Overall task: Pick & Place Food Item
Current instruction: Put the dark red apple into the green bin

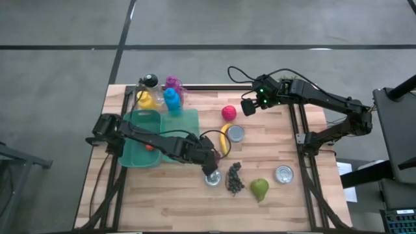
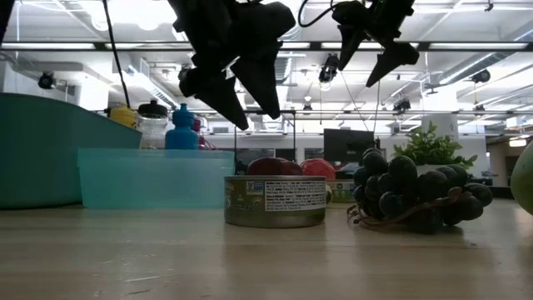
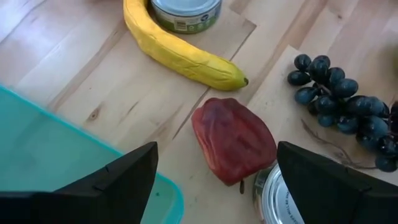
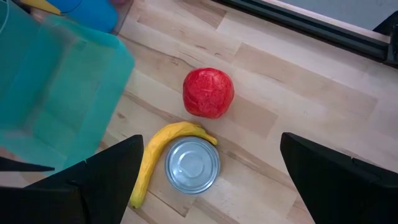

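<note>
A dark red fruit (image 3: 233, 140) lies on the wooden table between a banana (image 3: 180, 53), a bunch of dark grapes (image 3: 348, 115) and a tin can (image 3: 280, 199). My left gripper (image 3: 217, 183) hangs open above it, pointing slantwise down, one finger on either side and clear of it. In the high view the left gripper (image 1: 209, 166) hides the fruit. From the low view its fingers (image 2: 241, 92) stand well above the can (image 2: 275, 200). My right gripper (image 1: 247, 107) waits open, high over the far side, above a bright red fruit (image 4: 208, 92).
A green bin (image 1: 140, 140) and a teal container (image 1: 180, 122) stand at the left, with bottles (image 1: 162, 97) behind them. A second can (image 1: 236, 133) sits by the banana (image 1: 224, 140). A pear (image 1: 260, 189) and a third can (image 1: 284, 174) lie near the front right.
</note>
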`<action>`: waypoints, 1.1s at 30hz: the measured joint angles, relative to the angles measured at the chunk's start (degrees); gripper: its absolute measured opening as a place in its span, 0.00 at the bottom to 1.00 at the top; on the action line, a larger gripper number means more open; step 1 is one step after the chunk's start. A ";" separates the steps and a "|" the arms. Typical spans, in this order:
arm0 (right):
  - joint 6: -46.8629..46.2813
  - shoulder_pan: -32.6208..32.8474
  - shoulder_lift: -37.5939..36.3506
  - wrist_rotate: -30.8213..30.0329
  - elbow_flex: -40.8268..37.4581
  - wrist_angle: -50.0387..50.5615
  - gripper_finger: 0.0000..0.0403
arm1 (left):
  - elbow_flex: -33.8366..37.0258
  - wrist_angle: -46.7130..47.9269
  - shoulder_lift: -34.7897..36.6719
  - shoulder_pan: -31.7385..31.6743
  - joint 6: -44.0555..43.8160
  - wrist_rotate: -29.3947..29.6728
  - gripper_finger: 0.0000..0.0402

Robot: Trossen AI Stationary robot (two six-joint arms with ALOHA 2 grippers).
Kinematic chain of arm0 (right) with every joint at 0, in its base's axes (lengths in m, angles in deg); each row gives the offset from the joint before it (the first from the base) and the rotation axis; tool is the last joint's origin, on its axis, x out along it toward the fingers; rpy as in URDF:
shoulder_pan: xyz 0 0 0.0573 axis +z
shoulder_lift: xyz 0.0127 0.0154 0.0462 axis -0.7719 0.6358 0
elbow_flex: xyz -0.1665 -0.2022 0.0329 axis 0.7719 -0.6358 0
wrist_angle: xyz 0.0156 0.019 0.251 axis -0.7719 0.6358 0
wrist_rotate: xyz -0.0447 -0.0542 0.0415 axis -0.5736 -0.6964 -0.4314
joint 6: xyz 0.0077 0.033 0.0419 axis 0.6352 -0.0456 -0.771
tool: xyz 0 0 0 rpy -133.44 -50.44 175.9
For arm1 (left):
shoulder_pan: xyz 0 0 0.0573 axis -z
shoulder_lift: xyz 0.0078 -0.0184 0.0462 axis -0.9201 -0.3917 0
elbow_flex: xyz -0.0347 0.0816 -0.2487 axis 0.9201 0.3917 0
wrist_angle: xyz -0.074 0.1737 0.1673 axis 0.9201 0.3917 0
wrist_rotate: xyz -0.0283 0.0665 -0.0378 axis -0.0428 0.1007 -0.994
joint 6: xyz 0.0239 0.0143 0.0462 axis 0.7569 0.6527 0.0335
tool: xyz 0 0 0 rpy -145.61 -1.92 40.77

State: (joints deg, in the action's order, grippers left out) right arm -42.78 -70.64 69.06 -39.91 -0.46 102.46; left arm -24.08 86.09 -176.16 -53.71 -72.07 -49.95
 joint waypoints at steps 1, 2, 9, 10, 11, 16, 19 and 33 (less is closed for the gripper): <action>0.00 0.00 0.00 0.00 0.00 0.00 0.94 | -0.01 -0.35 -0.17 0.00 -0.12 0.01 0.84; 0.00 0.00 0.00 0.00 0.00 -0.04 0.94 | -0.02 -0.57 -0.26 0.00 -0.51 -0.02 0.84; 0.00 0.02 0.00 0.00 0.00 -0.07 0.94 | -0.02 -1.52 -0.31 0.00 -2.28 -0.04 0.84; 0.00 0.00 0.00 0.00 0.00 -0.07 0.94 | -0.02 -1.52 -0.31 0.00 -2.96 -0.03 0.84; -0.02 0.01 0.00 0.00 0.00 -0.07 0.94 | -0.02 -1.52 -0.31 0.00 -3.55 -0.02 0.85; 0.00 0.00 0.00 0.00 -0.02 -0.04 0.94 | -0.02 -1.50 -0.44 -0.15 -3.30 -3.22 0.93; 0.00 0.00 0.00 0.01 0.00 -0.04 0.94 | -0.02 -1.51 -0.44 -0.82 1.51 -6.45 0.98; 0.00 0.00 0.00 0.02 0.00 -0.02 0.94 | -0.02 -2.05 -0.47 -6.18 8.95 -15.59 0.99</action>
State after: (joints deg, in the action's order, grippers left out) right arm -42.78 -70.64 69.06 -39.89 -0.46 102.44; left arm -24.10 84.04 -176.62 -59.89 -63.12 -65.55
